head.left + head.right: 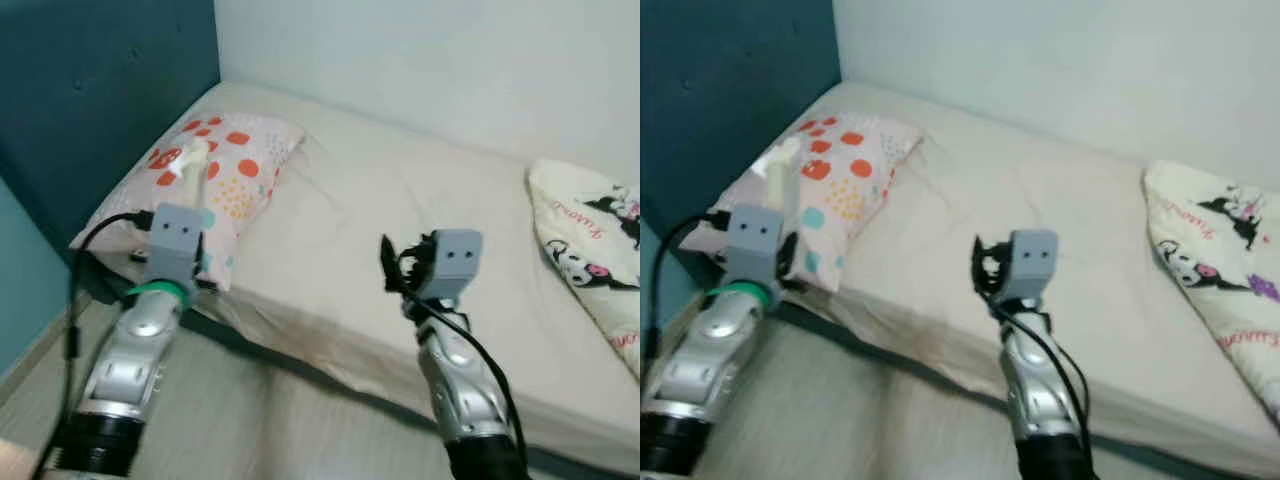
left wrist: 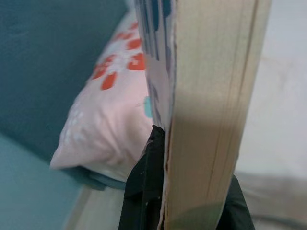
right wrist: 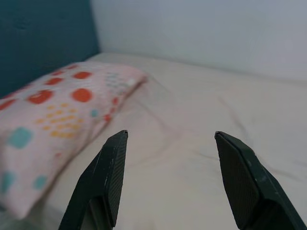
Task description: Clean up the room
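Looked like a bedroom in a home. Had a bed (image 1: 400, 230) with a cream sheet, a spotty pillow (image 1: 215, 175) at 10 o'clock against a dark blue headboard (image 1: 90, 90), and a cartoon blanket (image 1: 595, 250) at 3 o'clock.

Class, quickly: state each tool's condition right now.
Left tool: closed on a book.
Right tool: open, holding nothing, above the bed.
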